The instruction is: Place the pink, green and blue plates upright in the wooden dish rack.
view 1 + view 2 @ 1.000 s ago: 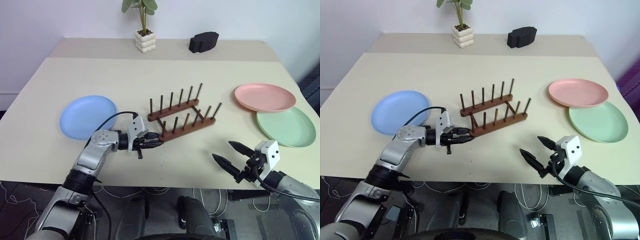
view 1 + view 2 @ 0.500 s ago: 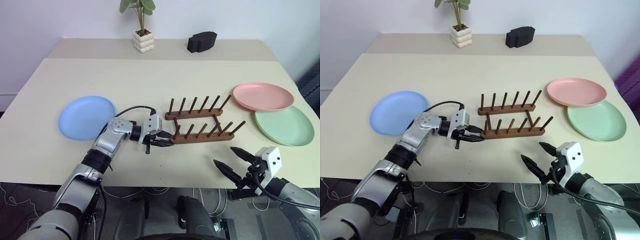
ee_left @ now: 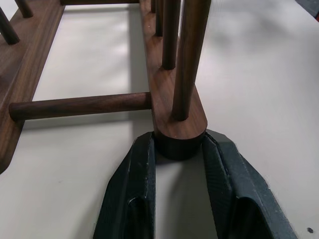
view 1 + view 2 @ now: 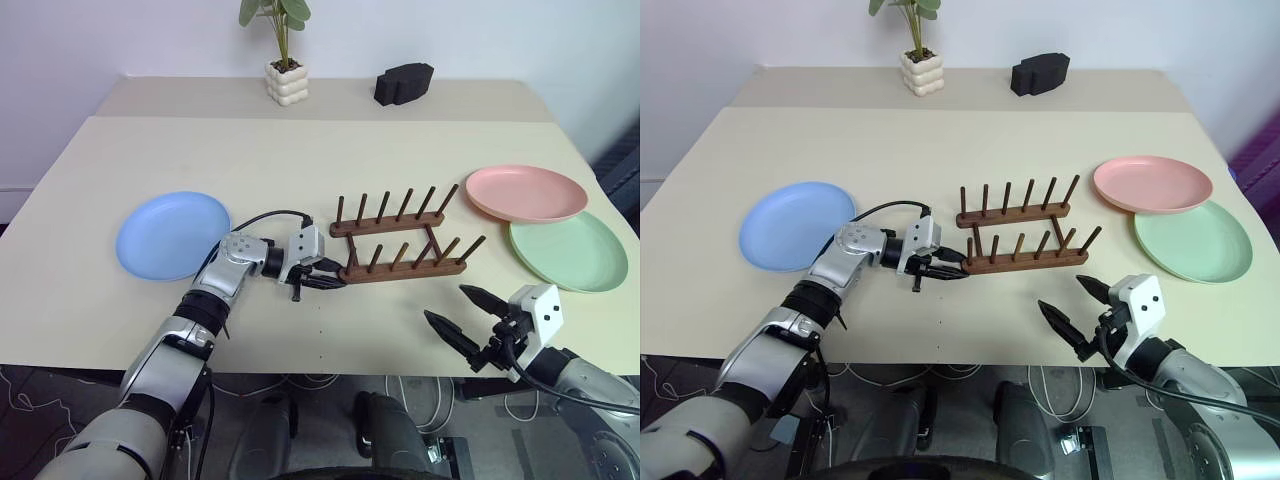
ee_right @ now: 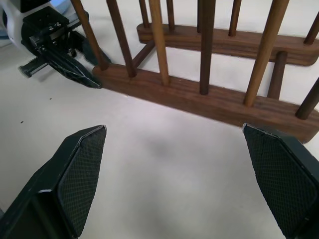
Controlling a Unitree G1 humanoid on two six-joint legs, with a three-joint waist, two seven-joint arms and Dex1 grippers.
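1. Wooden dish rack [image 4: 400, 246] sits mid-table, no plates in it.
2. Left gripper [image 3: 179, 149]: fingers either side of near rail's rounded end, touching it.
3. Right gripper [image 4: 464, 314] hovers at table's front edge, jaws spread wide, holding nothing.
4. Blue plate [image 4: 173, 234] flat on left; pink plate [image 4: 527, 193] & green plate [image 4: 570, 251] flat on right, overlapping.

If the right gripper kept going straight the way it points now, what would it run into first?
Probably the wooden dish rack: the open right gripper aims across bare table at its near rail. Depth is uncertain, but nothing lies between them.
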